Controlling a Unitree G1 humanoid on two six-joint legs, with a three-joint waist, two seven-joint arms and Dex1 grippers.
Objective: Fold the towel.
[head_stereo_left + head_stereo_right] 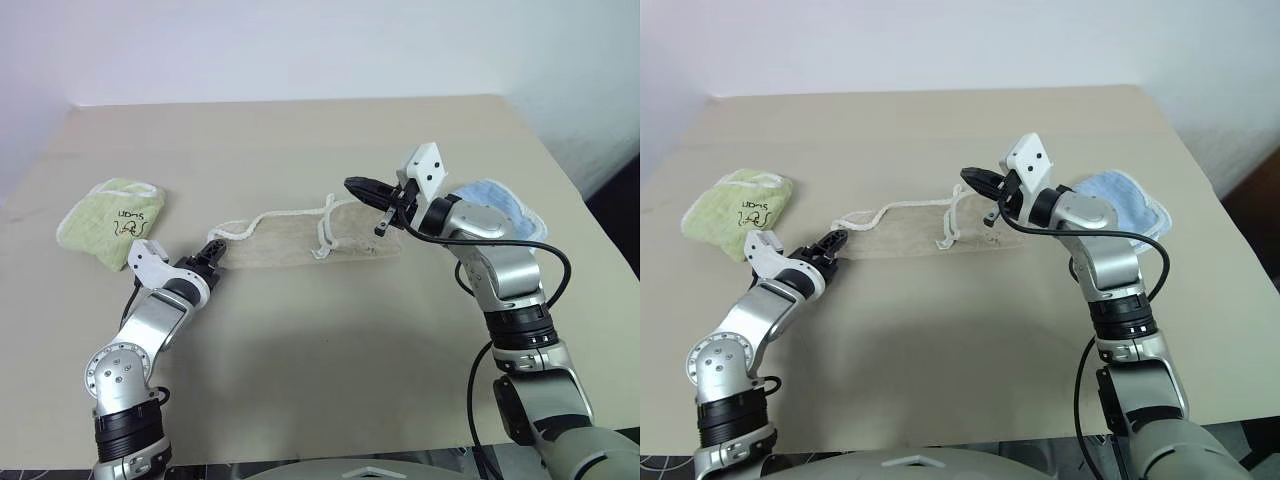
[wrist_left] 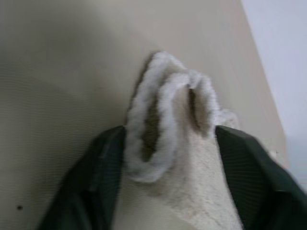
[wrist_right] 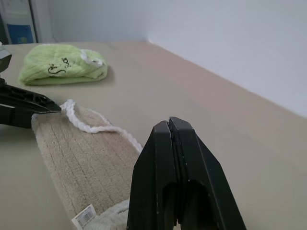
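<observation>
Table [image 1: 300, 380]: wide beige top, carrying all three cloths and reaching back to a pale wall.
Towel [image 1: 300, 243]: beige terry with white corded trim, lying as a long narrow strip across the middle of the table, between the two arms; trim loops loosely along its far edge and near its right end; a small white label shows at that end in the right wrist view.
Green towel [image 1: 112, 220]: light green, printed with dark letters, bunched on the table to the left, well apart from the beige strip.
Blue towel [image 1: 1125, 203]: light blue with white edge, crumpled on the table to the right, partly behind the right forearm.
Right gripper [image 1: 362, 187]: fingers pressed together, holding nothing, raised above the towel's right end and pointing left, roughly level.
Left gripper [image 1: 212, 252]: low at the towel's left end; its fingers [image 2: 96, 177] stand partly apart, one on each side of the folded trimmed corner, touching it; whether they are clamped firmly cannot be told.
</observation>
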